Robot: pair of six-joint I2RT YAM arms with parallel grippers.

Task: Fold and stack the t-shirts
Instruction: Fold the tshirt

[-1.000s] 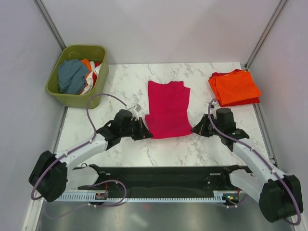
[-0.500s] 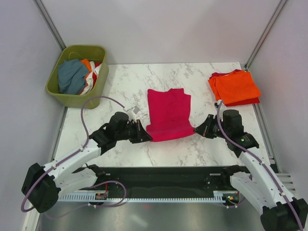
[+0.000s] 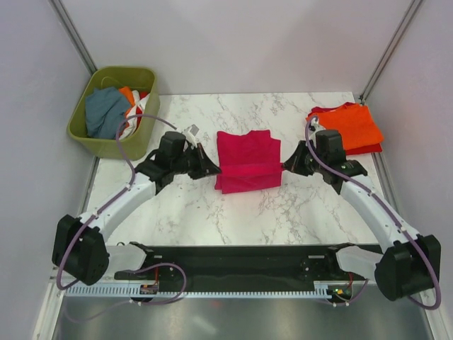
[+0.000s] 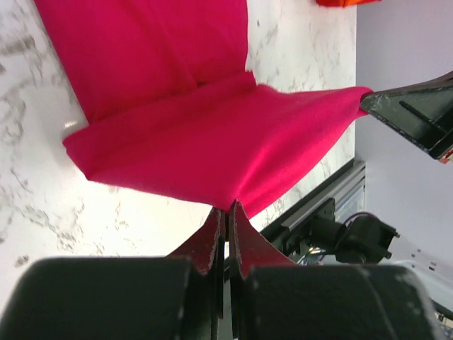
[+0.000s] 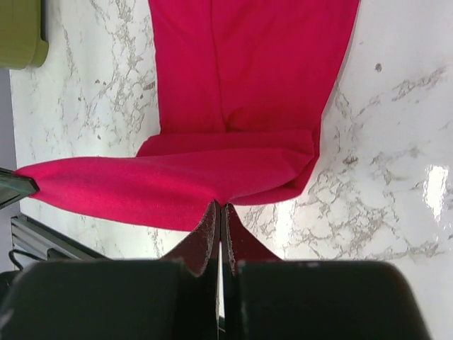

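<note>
My L gripper (image 3: pixel 209 167) & R gripper (image 3: pixel 287 165), jaws pinching magenta t-shirt (image 3: pixel 244 150) hem, have swung it fwd, fold half done

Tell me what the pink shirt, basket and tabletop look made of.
The pink shirt: soft matte cloth; it sags and creases. The basket: olive plastic, likely; smooth moulded rim. The tabletop: glossy marble look, grey veins, glare; stone or laminate unclear.

The magenta t-shirt (image 3: pixel 246 161) is soft matt cloth, smooth with faint creases. The orange t-shirts (image 3: pixel 350 127) at far right are the same matt cloth. The bench (image 3: pixel 283 212) is glossy, grey-veined white marble-look. The far-left basket (image 3: pixel 106 146) is smooth olive plastic. The left claw (image 4: pixel 225 211) and right claw (image 5: pixel 218 209) look matt black, slightly scuffed.
</note>
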